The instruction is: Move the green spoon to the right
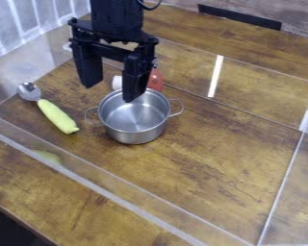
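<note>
The gripper [111, 79] hangs with its 2 fingers spread apart, holding nothing, just above the far left rim of the pot [135, 119]. The spoon [49, 109] lies on the table [208, 173], left of the pot.

Black robot arm with a two-finger gripper [113, 82] over a wooden table.
The gripper is matte black throughout: a boxy upper block, a horizontal crossbar, and two long flat fingers [86, 65]. A small red patch shows by the right finger.
</note>
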{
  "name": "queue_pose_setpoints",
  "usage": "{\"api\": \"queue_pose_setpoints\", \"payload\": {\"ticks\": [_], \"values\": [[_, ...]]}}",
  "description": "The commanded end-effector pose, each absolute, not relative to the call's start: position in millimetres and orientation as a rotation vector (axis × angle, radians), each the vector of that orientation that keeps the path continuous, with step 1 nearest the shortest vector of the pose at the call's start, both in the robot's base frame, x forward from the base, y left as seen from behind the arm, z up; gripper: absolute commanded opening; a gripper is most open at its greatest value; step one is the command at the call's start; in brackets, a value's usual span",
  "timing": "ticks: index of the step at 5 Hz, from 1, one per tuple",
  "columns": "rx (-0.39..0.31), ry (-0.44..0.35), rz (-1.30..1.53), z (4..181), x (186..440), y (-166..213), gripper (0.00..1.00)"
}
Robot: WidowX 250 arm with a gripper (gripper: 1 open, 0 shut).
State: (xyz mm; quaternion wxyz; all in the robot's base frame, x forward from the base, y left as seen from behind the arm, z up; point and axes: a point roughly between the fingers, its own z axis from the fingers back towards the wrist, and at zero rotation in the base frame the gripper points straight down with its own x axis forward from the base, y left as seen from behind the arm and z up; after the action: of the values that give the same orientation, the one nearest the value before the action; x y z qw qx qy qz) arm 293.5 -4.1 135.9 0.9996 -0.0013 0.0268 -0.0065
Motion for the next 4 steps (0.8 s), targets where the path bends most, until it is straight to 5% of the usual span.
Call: {"api": "queue_pose_setpoints", "payload": {"ticks": [1, 4], "values": [[-0.007, 0.087, 0.052, 120.3, 284, -6, 1.0], [-0.047, 0.0, 0.646, 119.2, 294, 83, 1.0]]}}
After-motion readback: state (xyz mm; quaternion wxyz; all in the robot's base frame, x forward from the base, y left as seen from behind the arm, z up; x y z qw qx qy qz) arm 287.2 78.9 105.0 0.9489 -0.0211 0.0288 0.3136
